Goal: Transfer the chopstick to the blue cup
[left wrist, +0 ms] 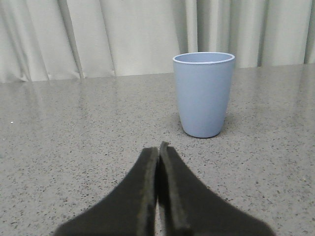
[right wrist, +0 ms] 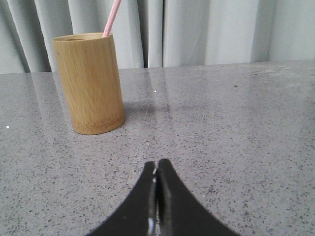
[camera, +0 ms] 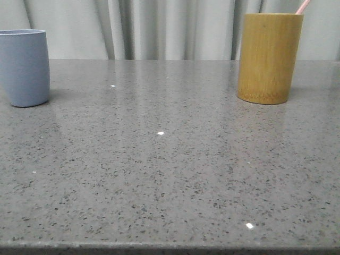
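Observation:
The pale grey-blue cup [camera: 22, 67] stands upright at the far left of the table; it also shows in the left wrist view [left wrist: 203, 94]. A pale pink chopstick [camera: 303, 6] sticks out of the yellow-brown bamboo cylinder [camera: 269, 57] at the far right; only its top end shows, also in the right wrist view [right wrist: 112, 17]. My left gripper [left wrist: 158, 147] is shut and empty, low over the table, short of the blue cup. My right gripper [right wrist: 156, 163] is shut and empty, short of the bamboo cylinder [right wrist: 89, 82]. Neither gripper shows in the front view.
The grey speckled stone table [camera: 170, 159] runs to a front edge at the bottom of the front view. Pale pleated curtains [camera: 170, 26] hang right behind the table's far edge.

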Controlling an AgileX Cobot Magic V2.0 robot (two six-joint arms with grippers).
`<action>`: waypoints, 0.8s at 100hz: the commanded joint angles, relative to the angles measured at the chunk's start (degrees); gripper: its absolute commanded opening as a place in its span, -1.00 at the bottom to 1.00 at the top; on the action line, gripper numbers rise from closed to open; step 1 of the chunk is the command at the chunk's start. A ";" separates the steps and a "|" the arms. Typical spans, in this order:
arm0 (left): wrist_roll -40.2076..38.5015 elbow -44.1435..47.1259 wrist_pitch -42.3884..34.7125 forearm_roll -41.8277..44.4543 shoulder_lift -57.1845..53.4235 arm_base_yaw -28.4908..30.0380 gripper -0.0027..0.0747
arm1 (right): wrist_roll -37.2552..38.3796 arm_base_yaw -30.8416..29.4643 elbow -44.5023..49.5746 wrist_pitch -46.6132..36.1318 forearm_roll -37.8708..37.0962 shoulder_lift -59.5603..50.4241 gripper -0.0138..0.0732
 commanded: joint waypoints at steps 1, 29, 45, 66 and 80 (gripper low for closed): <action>-0.22 0.38 -4.73 0.06 -1.97 0.03 -0.98 | -0.49 -0.32 -0.05 -4.70 -0.17 -1.10 -0.84; -0.22 0.38 -4.73 0.06 -1.97 0.03 -0.98 | -0.49 -0.32 -0.05 -4.70 -0.17 -1.10 -0.84; -0.22 0.38 -4.73 0.06 -1.97 0.03 -0.98 | -0.49 -0.32 -0.05 -4.70 -0.17 -1.10 -0.84; -0.22 0.38 -4.73 0.06 -1.97 0.03 -0.98 | -0.49 -0.32 -0.11 -7.94 -0.17 -1.10 -0.84; -0.34 0.13 -9.45 -3.73 -1.97 0.03 -0.98 | -0.49 -0.32 -0.72 -10.92 -0.17 -1.10 -0.84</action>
